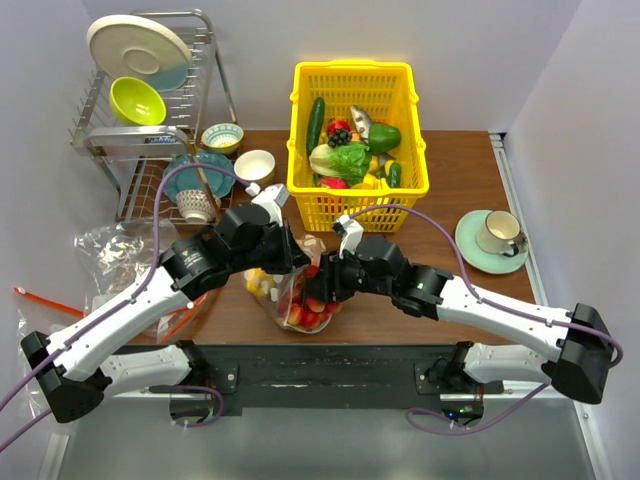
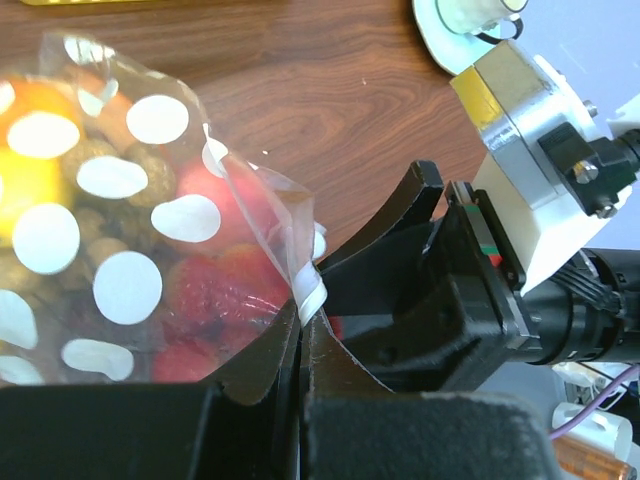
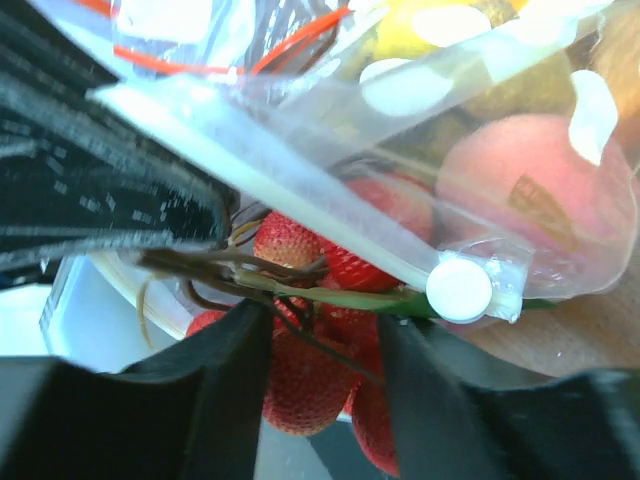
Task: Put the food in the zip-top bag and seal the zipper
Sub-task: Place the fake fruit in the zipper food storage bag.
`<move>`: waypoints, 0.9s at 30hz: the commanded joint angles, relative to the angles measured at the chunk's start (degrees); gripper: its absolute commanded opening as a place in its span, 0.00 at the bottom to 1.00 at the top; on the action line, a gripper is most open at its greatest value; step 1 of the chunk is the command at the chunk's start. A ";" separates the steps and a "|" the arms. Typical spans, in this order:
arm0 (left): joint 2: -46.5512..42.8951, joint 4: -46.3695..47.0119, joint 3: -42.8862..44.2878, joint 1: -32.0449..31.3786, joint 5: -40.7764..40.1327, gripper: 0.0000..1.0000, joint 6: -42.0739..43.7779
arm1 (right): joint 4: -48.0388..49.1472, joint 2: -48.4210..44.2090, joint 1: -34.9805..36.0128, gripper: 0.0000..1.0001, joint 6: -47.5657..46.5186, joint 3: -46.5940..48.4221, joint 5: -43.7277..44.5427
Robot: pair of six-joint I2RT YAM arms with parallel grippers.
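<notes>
Left gripper (image 2: pixel 303 345) clamps the mouth edge of the clear, white-dotted plastic zip-top bag (image 2: pixel 120 230), which bulges just beyond its fingertips. The film is probably floppy and slippery, best held by the stiffer ridged zipper strip (image 3: pixel 300 190). Opposite, the right gripper (image 3: pixel 322 335) sits half-closed around red plastic lychees (image 3: pixel 290 242) — grip unclear.

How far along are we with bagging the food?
Done: food shows inside the bag. In hand: the left gripper pinches the bag's edge; the right gripper has its jaws apart around lychees by the zipper. Left: press the zipper shut; it does not look sealed yet.
</notes>
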 commanded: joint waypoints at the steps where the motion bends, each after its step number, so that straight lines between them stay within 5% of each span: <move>1: -1.95 6.40 0.70 -0.05 4.78 0.00 -1.93 | 5.49 1.15 0.01 0.40 2.02 2.96 7.77; 11: -2.13 4.74 1.67 0.04 3.30 0.00 -1.32 | 5.23 -1.91 0.01 0.00 4.05 3.58 13.05; 27: -1.25 7.36 -1.58 -0.05 3.11 0.00 -4.65 | -3.21 -10.18 -0.08 0.00 10.90 6.04 20.17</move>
